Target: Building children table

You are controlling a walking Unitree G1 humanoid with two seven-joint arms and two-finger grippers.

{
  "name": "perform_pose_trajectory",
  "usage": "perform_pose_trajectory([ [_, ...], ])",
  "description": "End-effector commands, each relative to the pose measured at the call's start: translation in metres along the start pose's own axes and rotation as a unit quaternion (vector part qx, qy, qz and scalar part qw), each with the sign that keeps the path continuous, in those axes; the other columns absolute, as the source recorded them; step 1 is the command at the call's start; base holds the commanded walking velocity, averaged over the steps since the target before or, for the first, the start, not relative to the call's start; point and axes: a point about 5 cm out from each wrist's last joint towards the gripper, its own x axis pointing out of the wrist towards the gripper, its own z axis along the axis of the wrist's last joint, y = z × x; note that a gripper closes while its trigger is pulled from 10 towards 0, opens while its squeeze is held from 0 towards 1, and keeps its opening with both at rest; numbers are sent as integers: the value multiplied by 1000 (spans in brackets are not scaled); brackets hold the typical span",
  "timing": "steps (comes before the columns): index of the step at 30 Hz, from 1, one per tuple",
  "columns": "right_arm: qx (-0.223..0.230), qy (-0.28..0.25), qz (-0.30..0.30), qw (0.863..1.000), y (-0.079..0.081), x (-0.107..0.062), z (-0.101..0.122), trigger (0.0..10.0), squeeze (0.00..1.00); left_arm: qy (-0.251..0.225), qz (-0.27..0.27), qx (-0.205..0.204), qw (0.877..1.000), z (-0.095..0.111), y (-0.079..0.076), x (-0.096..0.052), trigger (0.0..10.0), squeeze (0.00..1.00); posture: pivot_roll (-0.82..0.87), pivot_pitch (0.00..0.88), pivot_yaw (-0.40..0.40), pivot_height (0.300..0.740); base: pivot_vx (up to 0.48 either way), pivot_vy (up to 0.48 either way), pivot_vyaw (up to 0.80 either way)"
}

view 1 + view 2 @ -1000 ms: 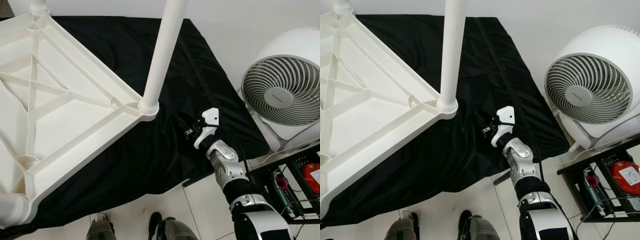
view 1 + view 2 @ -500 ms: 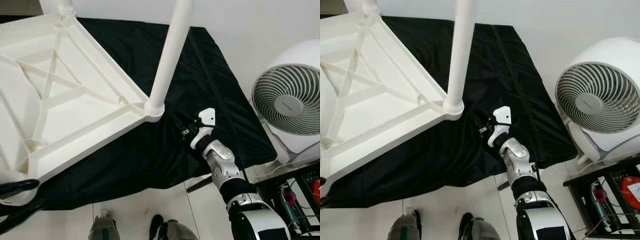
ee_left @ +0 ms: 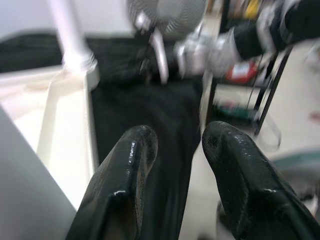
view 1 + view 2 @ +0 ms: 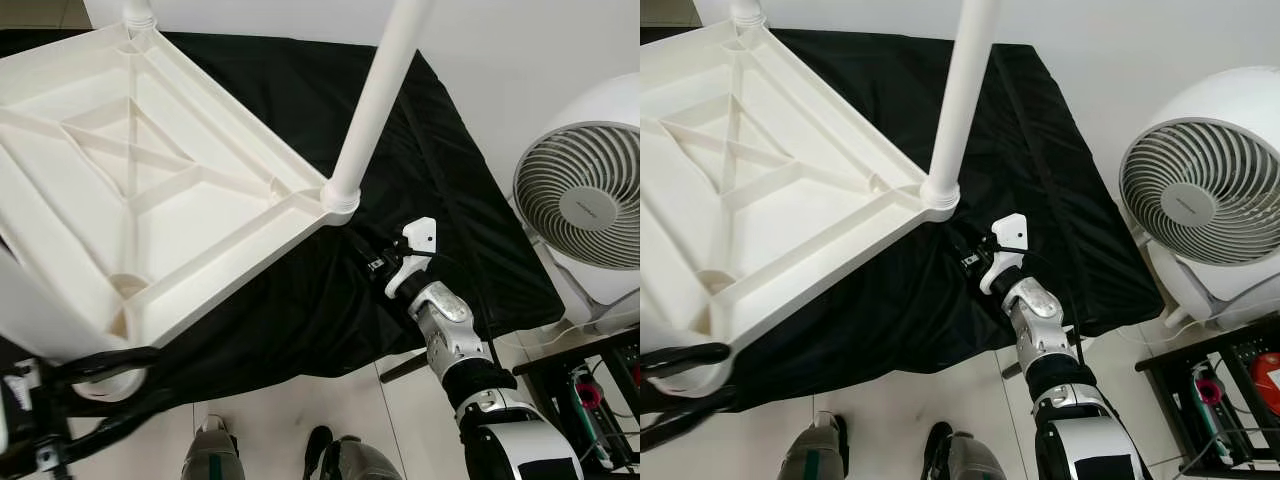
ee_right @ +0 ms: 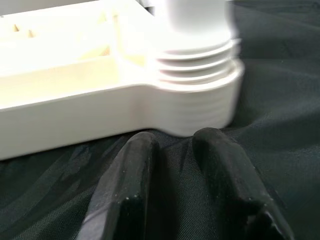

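While the right claw [image 5: 172,150] reaches, slightly parted and empty, toward the table [image 4: 150,210], the left claw [image 3: 177,150] hovers open

A small dark brand mark sits on the hub of the white fan [image 4: 1185,200], too small to read
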Motion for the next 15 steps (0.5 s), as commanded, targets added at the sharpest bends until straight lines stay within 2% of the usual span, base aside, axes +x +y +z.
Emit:
perform_pose_trajectory([
  [1,7,21,-6,1000,0,-9,-10,10000,0,-9,144,-7,990,1,12,7,10000,0,388,241,-116,740,0,0,0],
  [3,7,22,-5,1000,0,-9,-10,10000,0,-15,141,-10,990,1,11,11,10000,0,386,241,-114,740,0,0,0],
  [5,8,21,-6,1000,0,-9,-11,10000,0,-39,129,-18,991,1,8,23,10000,0,382,241,-110,740,0,0,0],
  [6,8,21,-6,1000,0,-9,-11,10000,0,-39,129,-18,991,1,8,23,10000,0,382,241,-110,740,0,0,0],
  [10,8,15,-11,1000,1,-10,-10,10000,0,-88,119,-37,988,-4,9,50,10000,0,359,237,-97,740,0,0,0],
  [12,8,14,-11,1000,1,-11,-10,10000,0,-92,119,-38,988,-5,9,52,10000,0,359,237,-97,740,0,0,0],
  [14,7,13,-15,1000,1,-13,-11,10000,0,-119,103,-42,987,-8,12,72,10000,0,337,239,-87,740,0,0,0],
  [15,7,13,-15,1000,1,-13,-11,10000,0,-119,103,-42,987,-8,12,72,10000,0,337,239,-87,740,0,0,0],
])
